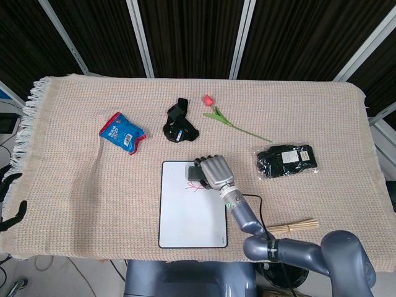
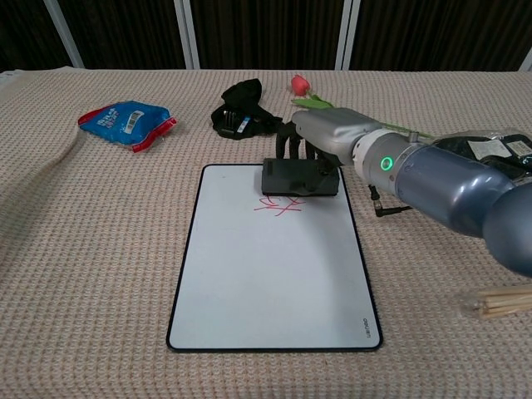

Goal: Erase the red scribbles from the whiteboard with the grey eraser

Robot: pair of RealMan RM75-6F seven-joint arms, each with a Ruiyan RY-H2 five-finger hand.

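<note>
One grey eraser is held by the right robot hand, whose fingers are curled over its far side so that it is clamped along its length. The eraser is seen over the far end of the whiteboard, at the top edge of the red scribbles, part of which shows just below it; whether it presses on the surface cannot be told. In the head view the same eraser is mostly covered by the right robot hand, and the scribbles are seen just below it on the whiteboard.

The whiteboard is laid flat on the woven beige cloth that covers the bench, its long side running away from the robot, near the front edge.

Beyond the board, a black strap bundle is seen, with a pink flower on a green stem to its right and a blue snack packet well off to its left. A black packaged item is placed to the right of the right arm, and a bunch of wooden sticks is laid near the front right edge of the cloth.

The left robot hand is seen only partly at the left margin of the head view, off the bench; its dark fingers are spread and nothing is held in them.
</note>
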